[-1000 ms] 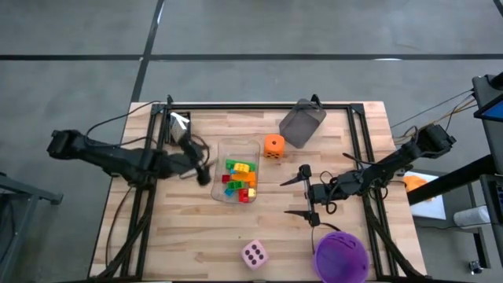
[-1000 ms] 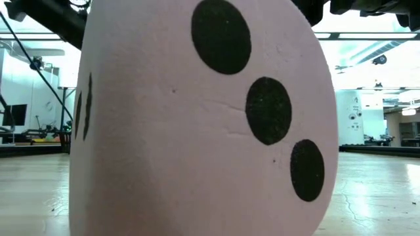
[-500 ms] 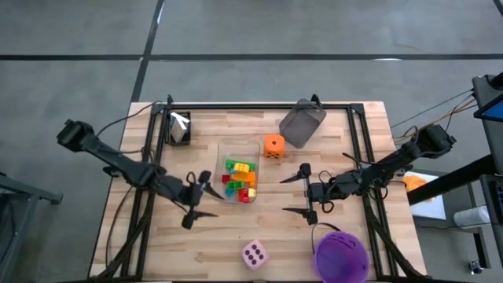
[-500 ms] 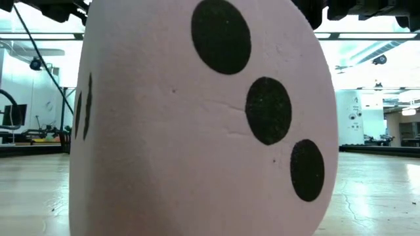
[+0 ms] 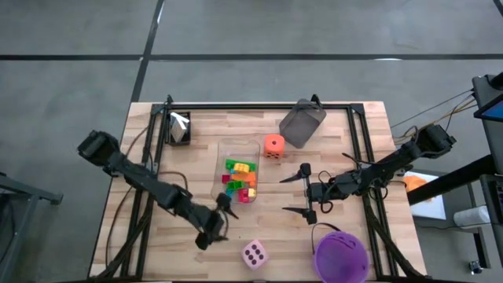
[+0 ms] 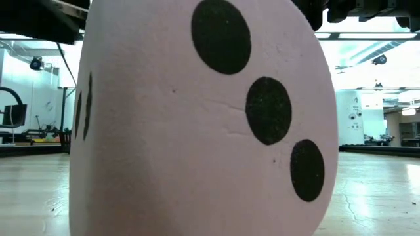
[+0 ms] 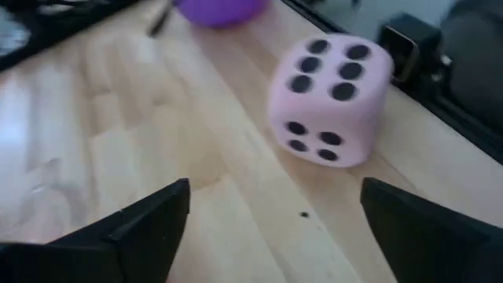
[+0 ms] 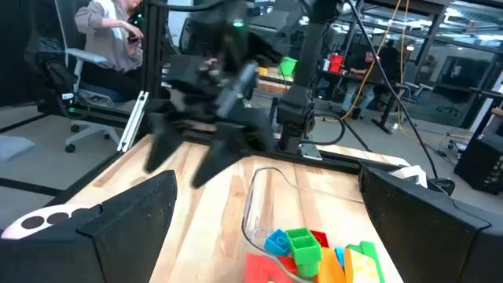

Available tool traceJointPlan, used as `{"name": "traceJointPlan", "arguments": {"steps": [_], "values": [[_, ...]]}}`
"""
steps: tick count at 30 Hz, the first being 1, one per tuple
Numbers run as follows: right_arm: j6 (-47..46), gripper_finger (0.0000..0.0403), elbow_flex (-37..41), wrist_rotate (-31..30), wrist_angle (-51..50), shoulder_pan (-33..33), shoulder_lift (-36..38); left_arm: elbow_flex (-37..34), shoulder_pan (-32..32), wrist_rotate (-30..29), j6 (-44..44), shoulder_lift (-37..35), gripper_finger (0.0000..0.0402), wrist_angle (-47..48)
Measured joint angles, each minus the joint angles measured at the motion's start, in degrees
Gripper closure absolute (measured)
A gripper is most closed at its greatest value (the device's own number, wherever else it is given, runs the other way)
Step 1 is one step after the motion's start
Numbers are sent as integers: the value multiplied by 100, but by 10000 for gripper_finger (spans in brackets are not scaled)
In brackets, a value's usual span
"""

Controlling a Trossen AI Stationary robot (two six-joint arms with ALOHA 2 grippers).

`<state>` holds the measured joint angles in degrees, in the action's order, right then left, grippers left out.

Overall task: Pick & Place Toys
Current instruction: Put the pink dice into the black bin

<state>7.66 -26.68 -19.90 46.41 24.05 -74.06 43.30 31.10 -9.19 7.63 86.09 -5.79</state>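
Two dark arms work over the pale wooden table [image 5: 346, 126]. Left gripper [image 5: 218, 222], jaws spread wide and empty, hangs just beside the pink black-dotted foam die [image 5: 253, 253]. Right gripper [image 5: 302, 194], equally wide and empty, waits beside the clear tray [image 5: 238, 145] of coloured bricks [image 5: 240, 179].

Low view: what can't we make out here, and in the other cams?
- Low view: pink die fills the middle of the picture, hiding what is behind it.
- High view: contents of the small black holder too small.
- Left wrist view: purple bucket cut off by the edge, blurred.
- Right wrist view: left end effector motion-blurred.
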Motion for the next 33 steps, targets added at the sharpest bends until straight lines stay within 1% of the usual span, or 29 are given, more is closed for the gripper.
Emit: {"name": "traceJointPlan", "arguments": {"steps": [3,6,11,15,18,24,33], "values": [[-36,4,0,0,-17,0,1,538,148,-33,118,418,7,663],[-48,4,0,-3,-37,0,2,1081,289,-94,221,789,11,1324],[-66,4,0,-95,-61,0,2,1790,529,-162,510,1327,18,1630],[-65,5,0,-136,-70,-2,2,2165,663,-565,862,1638,17,1658],[-66,4,0,-159,-108,-11,2,2340,711,-820,1070,1779,14,1669],[-64,5,0,-233,-158,-30,2,2401,711,-820,1076,1927,13,1697],[-63,4,0,-439,-247,-67,2,2403,733,-776,1039,2026,13,1318]]}}
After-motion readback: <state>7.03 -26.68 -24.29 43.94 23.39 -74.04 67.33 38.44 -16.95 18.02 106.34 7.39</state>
